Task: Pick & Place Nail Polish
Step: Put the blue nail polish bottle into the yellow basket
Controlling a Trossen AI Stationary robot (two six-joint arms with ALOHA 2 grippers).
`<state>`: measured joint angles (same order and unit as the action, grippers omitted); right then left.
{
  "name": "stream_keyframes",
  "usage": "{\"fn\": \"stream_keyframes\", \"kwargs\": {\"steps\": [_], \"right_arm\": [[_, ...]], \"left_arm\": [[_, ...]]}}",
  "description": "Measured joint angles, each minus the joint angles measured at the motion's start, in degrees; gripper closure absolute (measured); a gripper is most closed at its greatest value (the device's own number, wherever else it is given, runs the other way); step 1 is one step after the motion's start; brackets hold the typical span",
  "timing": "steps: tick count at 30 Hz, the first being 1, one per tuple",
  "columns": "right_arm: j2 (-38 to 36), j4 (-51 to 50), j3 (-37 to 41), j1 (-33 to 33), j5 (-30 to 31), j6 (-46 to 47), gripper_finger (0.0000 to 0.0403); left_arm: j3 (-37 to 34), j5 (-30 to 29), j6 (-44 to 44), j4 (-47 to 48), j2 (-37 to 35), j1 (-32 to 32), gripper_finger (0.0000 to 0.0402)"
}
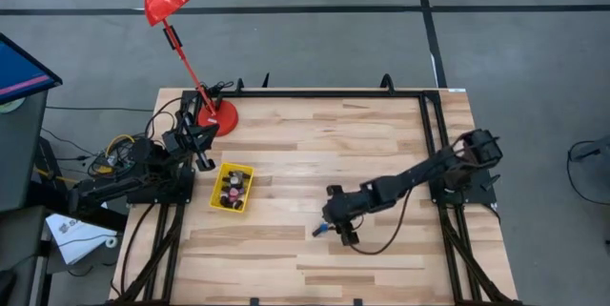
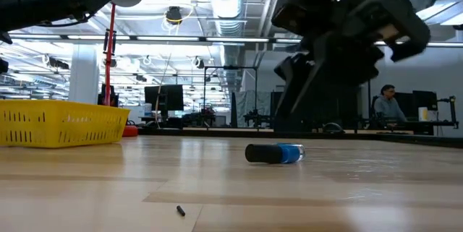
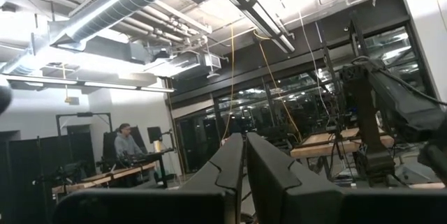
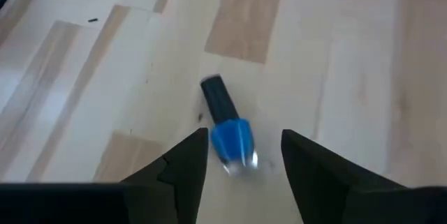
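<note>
A blue nail polish bottle (image 4: 229, 128) with a dark cap (image 4: 215, 95) lies on its side on the wooden table (image 1: 381, 144), also seen in the low view (image 2: 275, 153) and the high view (image 1: 321, 230). My right gripper (image 4: 244, 139) hovers open just above it, slanting down, with one fingertip on either side of the blue body and neither touching it. A yellow basket (image 1: 218, 173) at the table's left holds several more bottles (image 1: 232, 190). My left gripper (image 3: 245, 147) is shut beside the basket's far left corner, pointing upward into the room.
A red desk lamp stands with its base (image 1: 222, 115) at the table's far left corner, its arm leaning out over the edge. A small dark speck (image 2: 180, 209) lies near the front edge. A seated person (image 2: 391, 105) shows in the room beyond the table.
</note>
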<state>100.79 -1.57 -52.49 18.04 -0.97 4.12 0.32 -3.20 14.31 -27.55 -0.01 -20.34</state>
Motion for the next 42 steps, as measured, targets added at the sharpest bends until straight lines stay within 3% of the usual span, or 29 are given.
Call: {"fn": "stream_keyframes", "kwargs": {"steps": [15,19,25,34,42], "right_arm": [[10.4,8.9,-0.3,0.4,0.6,0.2,0.019],[11.2,9.0,-0.4,0.4,2.6,0.2,0.0219],[11.4,9.0,-0.3,0.4,2.6,-1.1,0.0301],[12.0,17.1,-0.4,-0.4,4.2,-4.0,0.0301],[12.1,20.1,-9.3,-6.4,4.6,-12.4,0.0301]], "left_arm": [[0.0,0.0,0.0,0.0,0.0,0.0,0.0387],[0.0,0.0,0.0,0.0,0.0,0.0,0.0387],[0.0,0.0,0.0,0.0,0.0,0.0,0.0387],[0.0,0.0,0.0,0.0,0.0,0.0,0.0387],[0.0,0.0,0.0,0.0,0.0,0.0,0.0387]]}}
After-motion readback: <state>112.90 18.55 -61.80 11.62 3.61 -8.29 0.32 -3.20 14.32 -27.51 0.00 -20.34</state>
